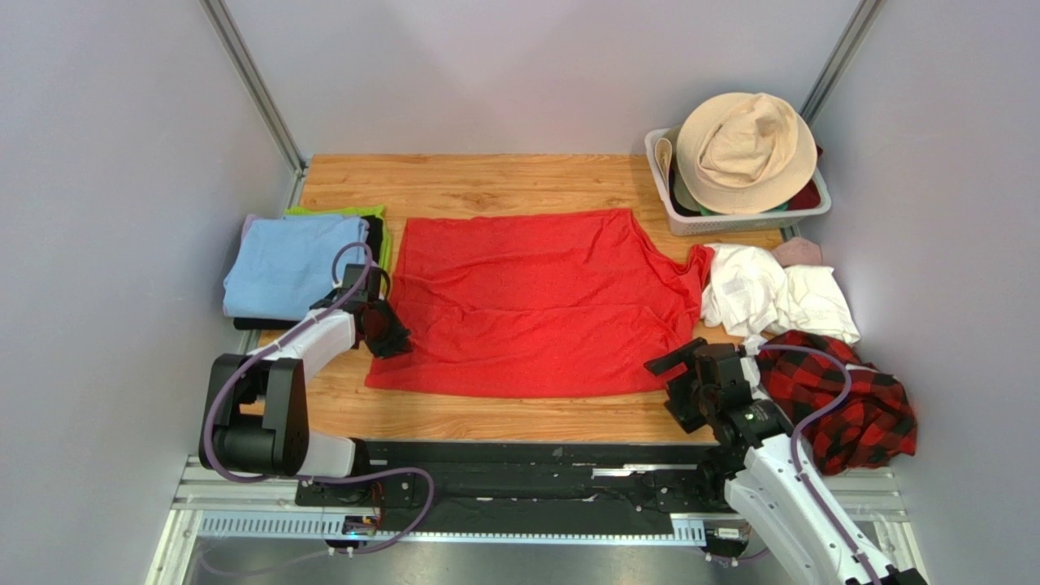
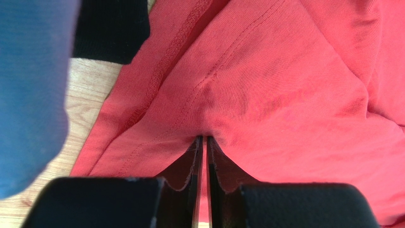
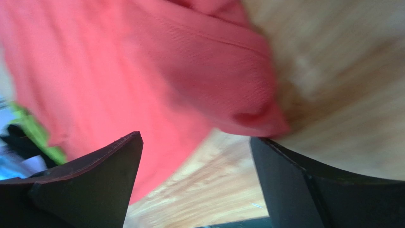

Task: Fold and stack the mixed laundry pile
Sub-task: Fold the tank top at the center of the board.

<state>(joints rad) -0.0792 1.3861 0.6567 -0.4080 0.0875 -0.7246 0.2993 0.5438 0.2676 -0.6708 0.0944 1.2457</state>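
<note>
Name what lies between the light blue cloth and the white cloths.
The red T-shirt, spread flat, with the left hand pinching its edge, seen in the top view.

Wooden table (image 1: 488,183), 3 plain grey walls (image 1: 525,61), light seemingly even.

Bare table (image 1: 488,183) runs wide along the back, beyond the red T-shirt (image 1: 537,299), and a strip lies free at the near edge too. Left, the folded blue stack (image 1: 287,268) sits just beside the left end effector (image 1: 393,334). Right side's crowded: white cloths (image 1: 769,293), plaid shirt (image 1: 861,408), basket (image 1: 733,223) in the far corner
</note>
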